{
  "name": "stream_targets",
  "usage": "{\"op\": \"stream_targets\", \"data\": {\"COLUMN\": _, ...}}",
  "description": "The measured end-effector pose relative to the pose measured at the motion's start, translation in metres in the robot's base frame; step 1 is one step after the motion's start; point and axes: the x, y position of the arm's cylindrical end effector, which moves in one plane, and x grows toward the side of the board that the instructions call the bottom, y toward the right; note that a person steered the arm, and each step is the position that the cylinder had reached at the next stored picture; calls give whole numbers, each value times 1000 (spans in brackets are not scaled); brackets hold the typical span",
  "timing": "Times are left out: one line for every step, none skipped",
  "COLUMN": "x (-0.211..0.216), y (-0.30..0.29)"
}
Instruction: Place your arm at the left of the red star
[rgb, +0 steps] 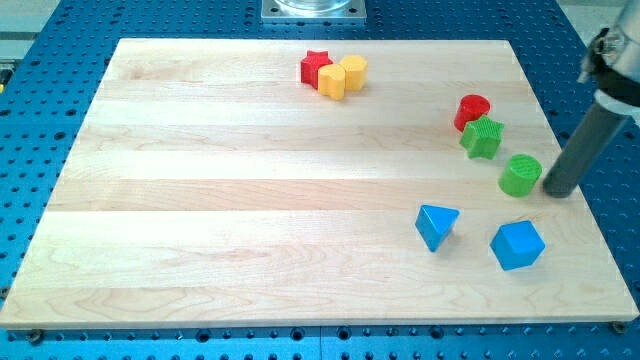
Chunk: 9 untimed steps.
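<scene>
The red star lies near the view's top, a little right of centre on the wooden board. Two yellow blocks touch its right side. My tip is far away at the view's right edge of the board, just right of the green cylinder. The rod rises from the tip toward the view's upper right.
A red cylinder and a green star sit together above the green cylinder. A blue triangle and a blue cube lie at the view's lower right. Blue perforated table surrounds the board.
</scene>
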Motion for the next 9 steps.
{"op": "stream_targets", "data": {"x": 12, "y": -9}}
{"op": "stream_targets", "data": {"x": -4, "y": -49}}
{"op": "stream_targets", "data": {"x": 0, "y": -68}}
{"op": "stream_targets", "data": {"x": 11, "y": -135}}
{"op": "stream_targets", "data": {"x": -31, "y": -191}}
{"op": "stream_targets", "data": {"x": -55, "y": -237}}
{"op": "stream_targets", "data": {"x": -57, "y": -254}}
{"op": "stream_targets", "data": {"x": -64, "y": -258}}
{"op": "stream_targets", "data": {"x": -57, "y": -274}}
